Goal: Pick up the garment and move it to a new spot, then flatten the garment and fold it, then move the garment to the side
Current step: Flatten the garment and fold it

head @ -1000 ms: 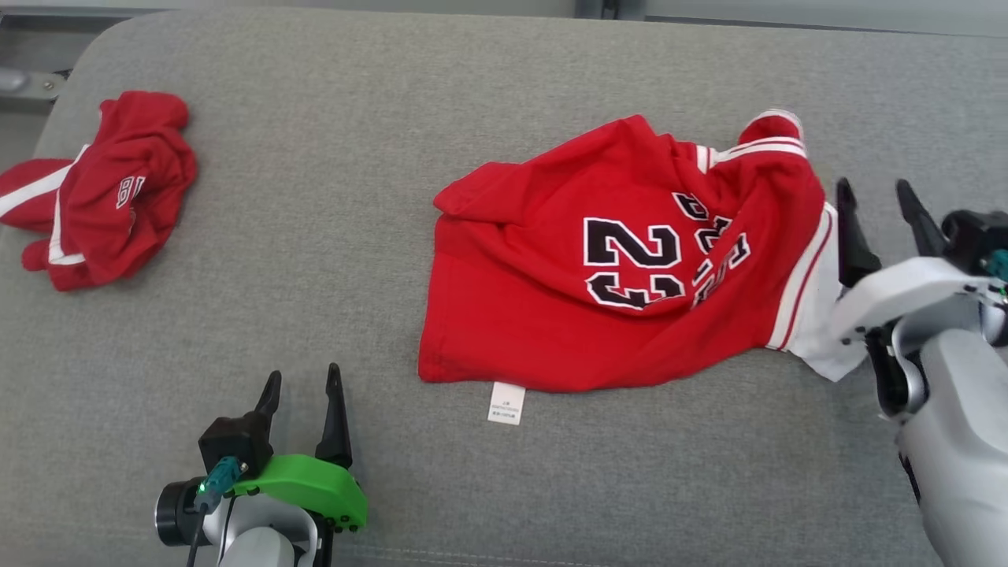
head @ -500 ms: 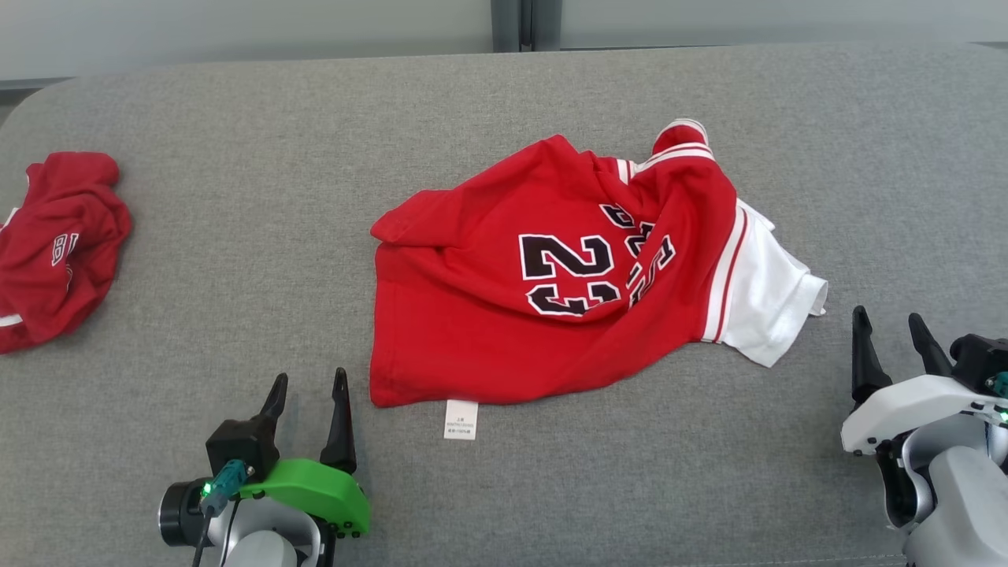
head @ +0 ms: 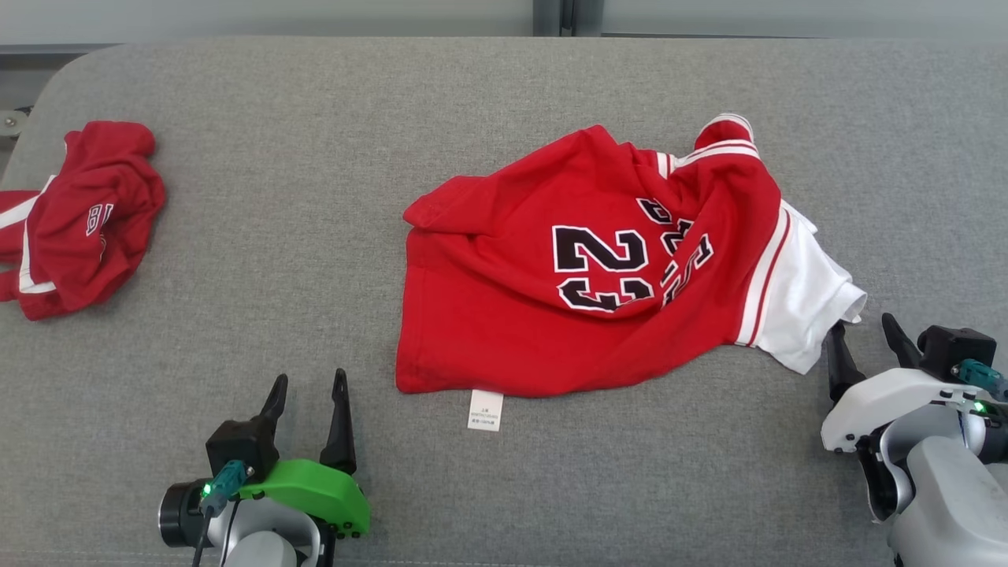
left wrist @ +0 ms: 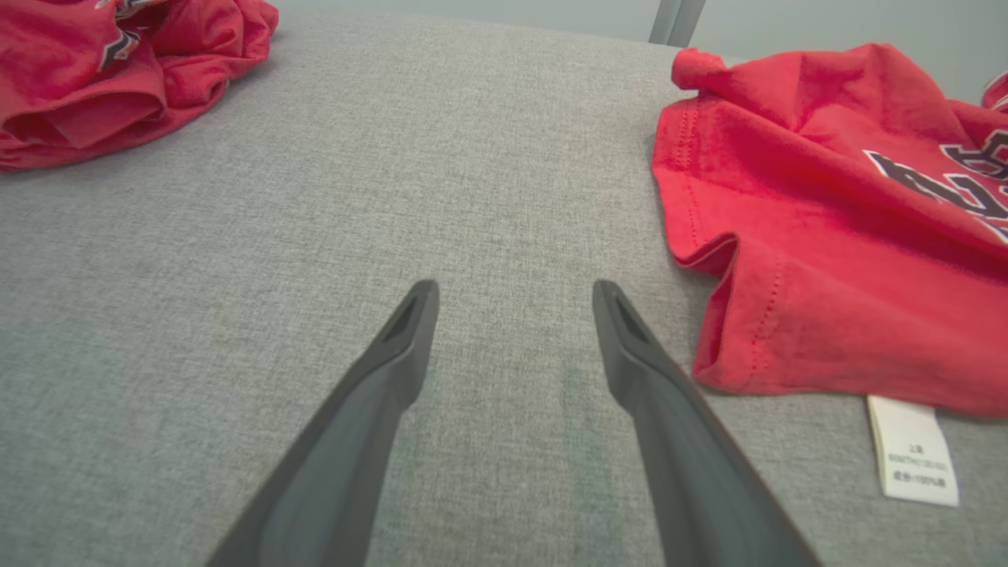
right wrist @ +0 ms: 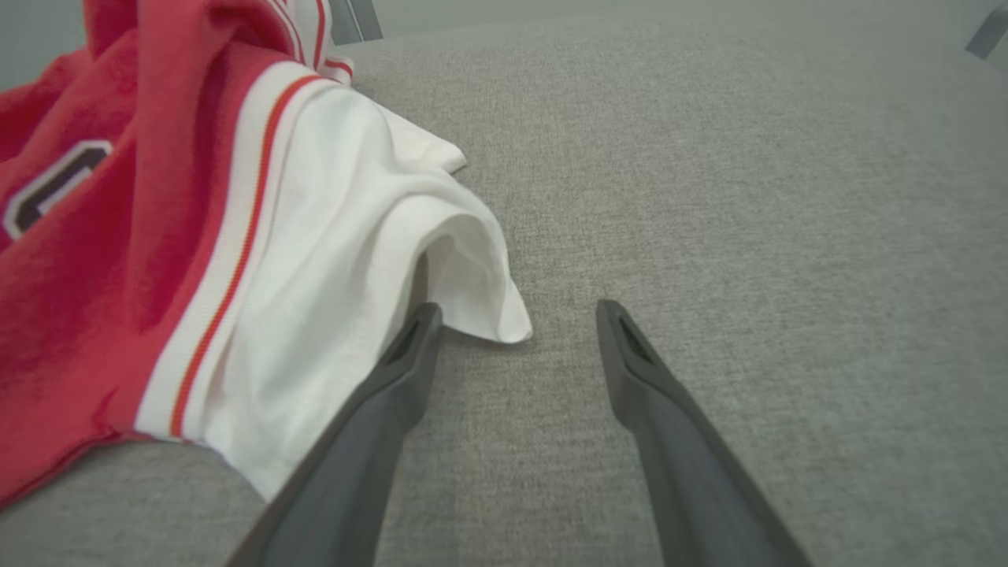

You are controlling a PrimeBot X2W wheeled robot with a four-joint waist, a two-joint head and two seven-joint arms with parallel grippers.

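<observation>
Grey fabric tabletop (head: 276,197): carrying two garments.
Red number-23 jersey with a white sleeve (head: 504,315): lying rumpled at the tabletop's middle, sleeve pointing toward the right gripper.
Crumpled red garment (head: 87,220): sitting bunched at the far left edge.
Right gripper (head: 861,324): holding nothing, fingers (head: 839,366) spreading wide, one tip just beside the sleeve's hem.
Left gripper (head: 309,376): gaping wide, empty, near the jersey's hem corner but apart.
White care label (head: 485,410): sticking out from the near hem.
</observation>
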